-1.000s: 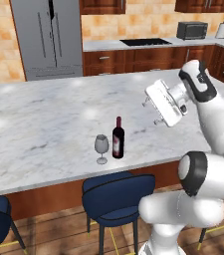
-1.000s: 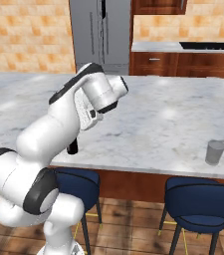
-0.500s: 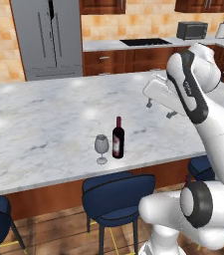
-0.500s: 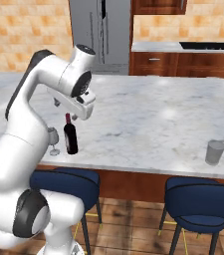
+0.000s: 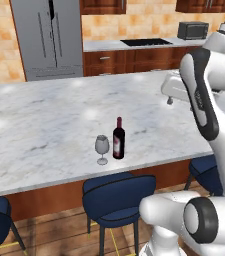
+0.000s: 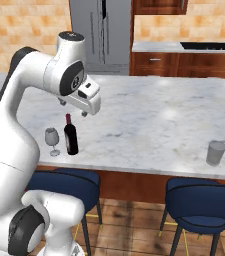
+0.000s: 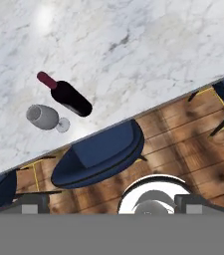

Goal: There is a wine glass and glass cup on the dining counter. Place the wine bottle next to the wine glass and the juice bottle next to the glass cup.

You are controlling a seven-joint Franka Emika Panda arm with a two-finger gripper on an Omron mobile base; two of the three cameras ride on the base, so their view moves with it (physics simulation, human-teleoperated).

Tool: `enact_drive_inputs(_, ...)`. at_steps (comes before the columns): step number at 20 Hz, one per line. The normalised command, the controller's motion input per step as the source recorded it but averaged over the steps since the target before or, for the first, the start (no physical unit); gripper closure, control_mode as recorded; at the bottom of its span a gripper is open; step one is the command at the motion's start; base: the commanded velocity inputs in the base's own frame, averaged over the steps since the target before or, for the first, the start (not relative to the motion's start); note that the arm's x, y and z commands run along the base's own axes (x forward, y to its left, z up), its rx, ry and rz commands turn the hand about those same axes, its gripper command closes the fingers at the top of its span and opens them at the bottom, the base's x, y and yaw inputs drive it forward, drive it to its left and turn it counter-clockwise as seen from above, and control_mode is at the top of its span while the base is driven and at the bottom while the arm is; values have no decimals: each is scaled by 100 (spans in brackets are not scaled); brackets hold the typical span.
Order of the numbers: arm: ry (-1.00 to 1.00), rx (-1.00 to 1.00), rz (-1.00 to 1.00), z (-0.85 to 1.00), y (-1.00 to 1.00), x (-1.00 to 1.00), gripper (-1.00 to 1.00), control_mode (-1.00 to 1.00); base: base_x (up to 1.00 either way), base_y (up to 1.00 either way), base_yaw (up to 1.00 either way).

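The wine bottle (image 5: pixel 118 139) (image 6: pixel 71 135) stands upright near the front edge of the dining counter (image 5: pixel 44 115) (image 6: pixel 174 115), right beside the wine glass (image 5: pixel 101 148) (image 6: pixel 51 140). Both also appear in the hand view: the wine bottle (image 7: pixel 66 95) and the wine glass (image 7: pixel 44 118), on the dining counter (image 7: pixel 133 40). The glass cup (image 6: pixel 216 152) stands alone far to the right by the front edge. My gripper (image 5: pixel 171 100) (image 6: pixel 73 108) (image 7: pixel 112 204) hangs open and empty above the floor in front of the counter, up and to the right of the bottle. The juice bottle is out of view.
Blue stools (image 5: pixel 119 200) (image 6: pixel 204 205) (image 7: pixel 98 154) stand on the wood floor under the counter's front edge. Behind the counter are a steel fridge (image 5: pixel 49 37) (image 6: pixel 101 30) and a back worktop with a cooktop and microwave (image 5: pixel 193 31).
My arm has swung its elbow up and back, uncovering the bottle in the right base view. The hand stays above the floor in front of the counter, and the bottle, wine glass and cup have not moved.
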Motion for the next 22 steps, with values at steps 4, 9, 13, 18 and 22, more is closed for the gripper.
enact_drive_inputs(4,-2,0,0,0,-10,-5,-100,100,-1,0,0)
enact_drive_inputs(9,0,0,0,0,0,0,-100,100,-33,-5,-9)
enact_drive_inputs(13,0,0,0,0,0,0,-100,100,-61,-32,-56)
enact_drive_inputs(18,0,0,0,0,0,0,-100,100,-56,-29,-67)
enact_drive_inputs(22,0,0,0,0,0,0,-100,100,-28,-30,-74)
